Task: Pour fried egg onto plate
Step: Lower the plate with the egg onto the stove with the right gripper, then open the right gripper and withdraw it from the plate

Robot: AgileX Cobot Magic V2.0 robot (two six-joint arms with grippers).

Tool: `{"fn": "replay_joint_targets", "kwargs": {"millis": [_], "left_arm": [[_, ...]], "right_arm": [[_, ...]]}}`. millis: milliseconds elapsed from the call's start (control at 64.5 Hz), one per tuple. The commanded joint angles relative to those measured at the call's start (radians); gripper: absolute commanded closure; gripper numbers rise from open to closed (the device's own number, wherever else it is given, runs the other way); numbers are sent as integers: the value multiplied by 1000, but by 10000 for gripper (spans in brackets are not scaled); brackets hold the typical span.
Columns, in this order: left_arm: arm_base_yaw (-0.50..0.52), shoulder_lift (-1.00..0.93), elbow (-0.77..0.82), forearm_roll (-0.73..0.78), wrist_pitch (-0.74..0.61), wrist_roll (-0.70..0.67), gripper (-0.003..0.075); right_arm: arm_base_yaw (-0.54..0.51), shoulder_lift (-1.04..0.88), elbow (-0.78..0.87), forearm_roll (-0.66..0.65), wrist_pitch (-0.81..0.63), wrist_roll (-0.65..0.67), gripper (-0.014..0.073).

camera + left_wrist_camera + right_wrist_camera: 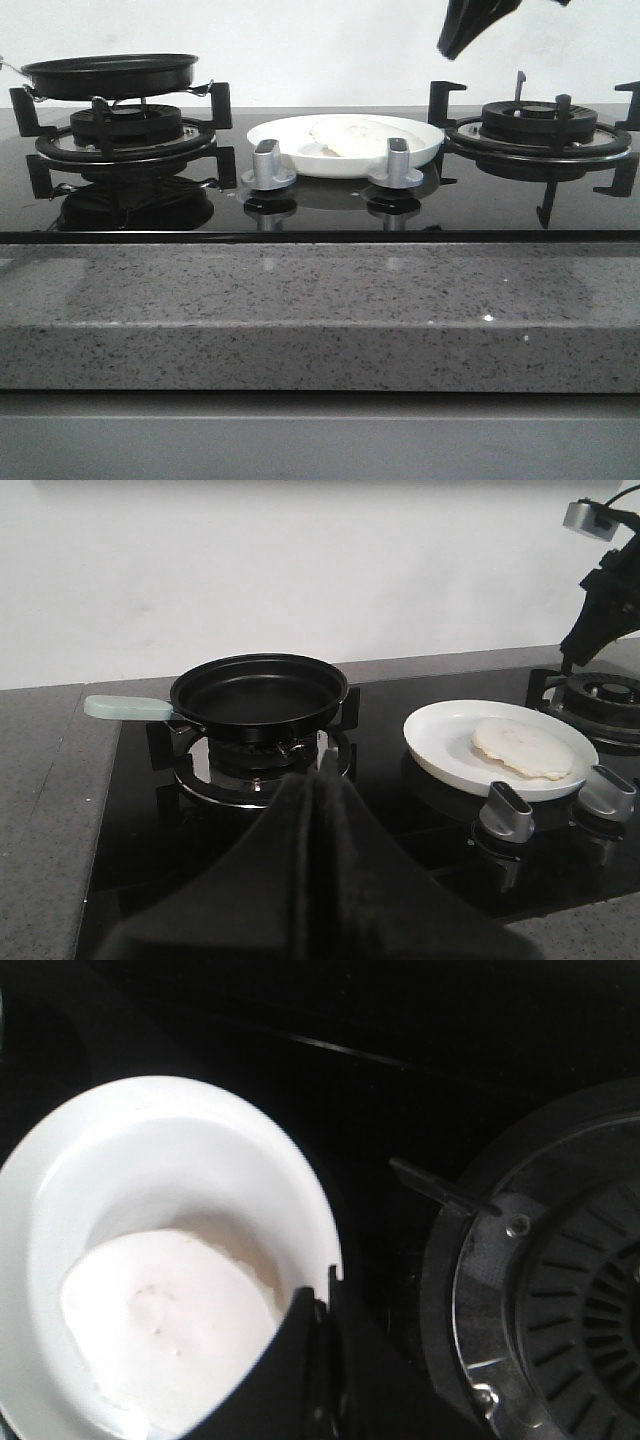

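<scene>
The speckled grey stone worktop (300,300) carries a shiny black stove (320,205). The round black frying pan (258,690) sits empty on its burner. The round white glossy plate (440,745) between the burners holds the flat cream-white fried egg (522,747). Both arms' fingers (318,810) are pressed together, holding nothing. I think the pouring is done; next, just move away.

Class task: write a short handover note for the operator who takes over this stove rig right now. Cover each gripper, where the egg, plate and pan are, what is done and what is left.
Left gripper: shut, holding nothing, back from the left burner.
Right gripper: shut, holding nothing, raised by the right burner, over the plate's edge.
Fried egg: lying flat on the plate, toward its right side.
Plate: on the glass cooktop between the two burners, behind the two knobs.
Frying pan: empty, level on the left burner, pale handle pointing left.
Done: the egg is on the plate, and the pan is on its burner.
Left: nothing on the pour itself; probably just park both arms.
</scene>
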Motion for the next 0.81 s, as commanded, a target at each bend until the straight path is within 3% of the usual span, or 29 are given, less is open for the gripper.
{"fn": "replay_joint_targets", "kwargs": {"millis": [0,357,652,791], "left_arm": [[-6,10,-27,-5,-89,-12,739],[-6,10,-27,-5,-89,-12,739],[-6,10,-27,-5,-89,-12,739],[-6,10,-27,-5,-89,-12,739]], "right_arm": [[-5,-96,-30,-21,89,9,654],[-5,-324,163,-317,90,68,654],[-5,-576,479,-363,81,80,654],[-5,-730,678,-363,-3,84,654]]}}
